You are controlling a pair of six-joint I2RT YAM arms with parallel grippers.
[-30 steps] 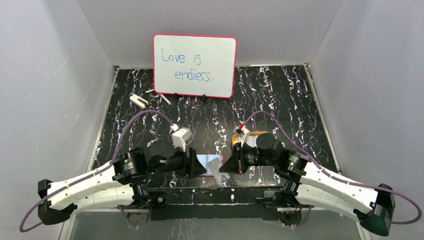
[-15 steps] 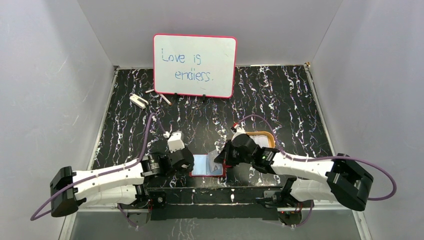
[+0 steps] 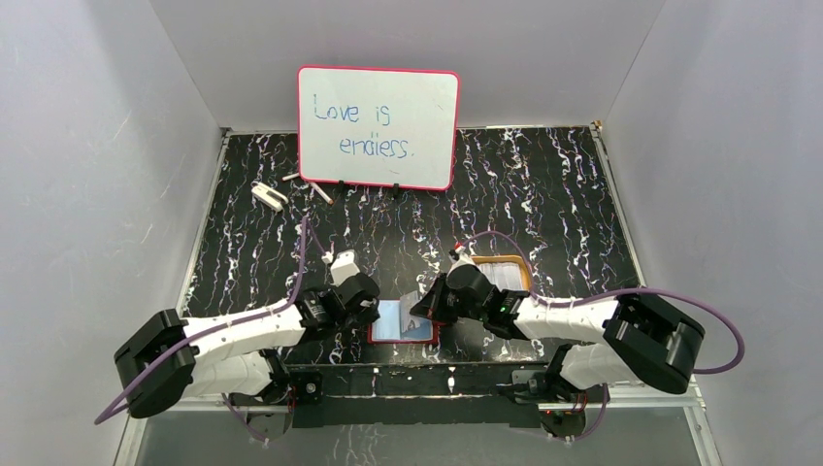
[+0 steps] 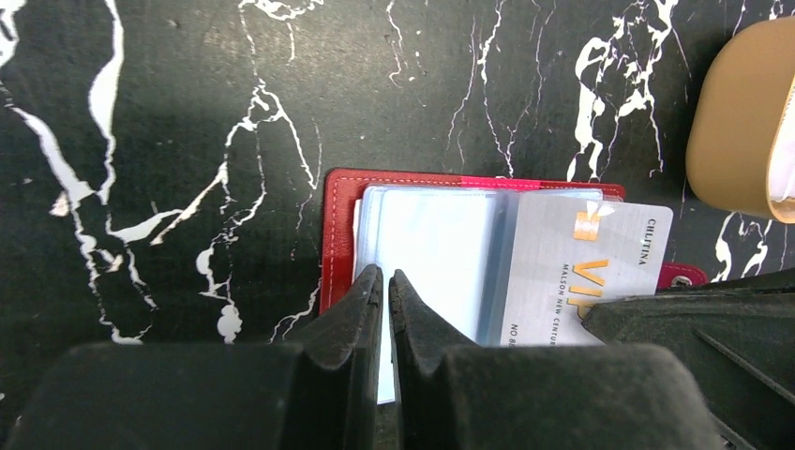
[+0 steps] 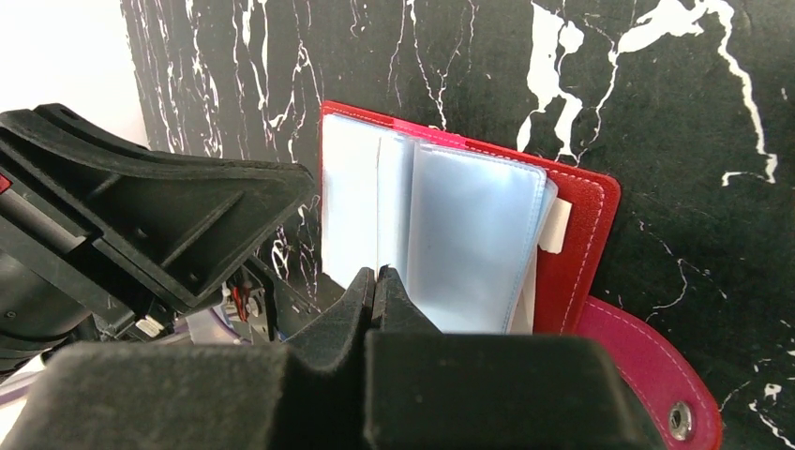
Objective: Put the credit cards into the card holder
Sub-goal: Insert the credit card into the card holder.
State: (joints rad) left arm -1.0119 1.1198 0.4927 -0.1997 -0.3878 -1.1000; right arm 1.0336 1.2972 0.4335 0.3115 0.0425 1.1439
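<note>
- Close to the near edge of the table [image 3: 573, 194], the card holder [image 4: 339, 234] lay open and flat between both grippers, its clear sleeves fanned.
- The left gripper [image 4: 385, 281] had its fingers nearly shut and still closing over the left edge of the sleeves, holding nothing yet.
- The right gripper [image 5: 376, 279] pinched one credit card [image 4: 600, 253], which overlapped the holder's right half. It looked only part-way in, so insertion seemed unfinished.
- Farther back, the orange-rimmed tray [image 4: 736, 112] held something pale; whether more cards waited there could not be told.

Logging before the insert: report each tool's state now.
Left tool: nearly shut and still closing, empty, over the left edge of the card holder.
Right tool: closed on the credit card.
</note>
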